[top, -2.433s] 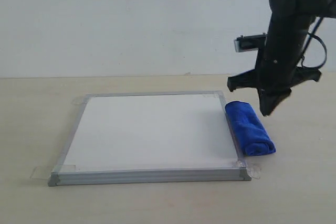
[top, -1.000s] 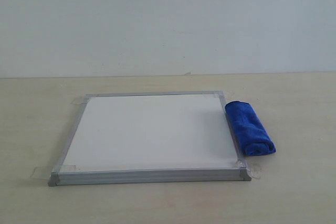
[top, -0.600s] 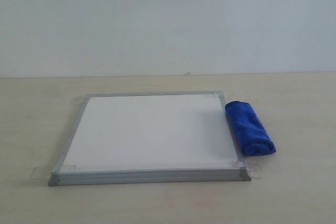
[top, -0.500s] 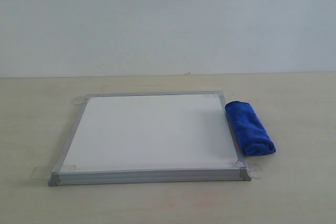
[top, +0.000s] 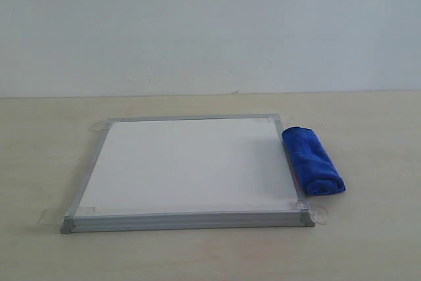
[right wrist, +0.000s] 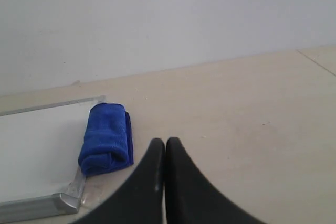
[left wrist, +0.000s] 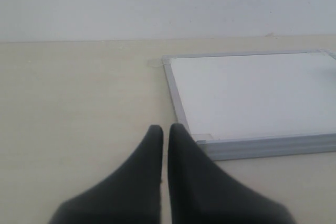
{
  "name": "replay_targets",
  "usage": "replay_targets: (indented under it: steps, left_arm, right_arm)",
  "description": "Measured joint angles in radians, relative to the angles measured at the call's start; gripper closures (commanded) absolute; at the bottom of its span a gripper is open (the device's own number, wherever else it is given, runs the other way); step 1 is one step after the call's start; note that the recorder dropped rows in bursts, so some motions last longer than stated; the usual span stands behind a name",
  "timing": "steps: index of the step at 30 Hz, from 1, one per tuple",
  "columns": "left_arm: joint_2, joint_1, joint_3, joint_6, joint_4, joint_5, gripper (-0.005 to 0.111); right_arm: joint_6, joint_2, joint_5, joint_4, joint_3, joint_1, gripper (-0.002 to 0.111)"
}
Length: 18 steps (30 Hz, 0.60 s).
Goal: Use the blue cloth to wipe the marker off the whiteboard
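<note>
The whiteboard [top: 187, 166] lies flat on the table with a silver frame and tape tabs at its corners; its white face shows no red marker lines in any view. The blue cloth [top: 312, 160] lies rolled against the board's right edge, held by nothing. Neither arm appears in the exterior view. My left gripper [left wrist: 165, 128] is shut and empty, hovering off a corner of the whiteboard [left wrist: 252, 95]. My right gripper [right wrist: 165, 141] is shut and empty, a short way from the blue cloth [right wrist: 106, 139] beside the whiteboard [right wrist: 37, 150].
The beige table [top: 368, 241] stretches round the board under a plain white wall [top: 210, 24]. A seam in the tabletop [right wrist: 317, 61] shows in the right wrist view.
The right arm, which stood above the blue cloth 2.4 s ago, has left the exterior view. Board and cloth have not moved since.
</note>
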Motion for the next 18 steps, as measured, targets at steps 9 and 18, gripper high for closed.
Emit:
replay_targets:
  steps: [9, 18]
  left_arm:
    - [0.000, 0.000, 0.000, 0.000, 0.000, 0.000, 0.103]
    - [0.000, 0.000, 0.000, 0.000, 0.000, 0.000, 0.103]
  right_arm:
    - [-0.012, -0.005, 0.119, 0.000, 0.003, 0.000, 0.108]
    - [-0.083, -0.006, 0.128, -0.004, 0.005, 0.056, 0.108]
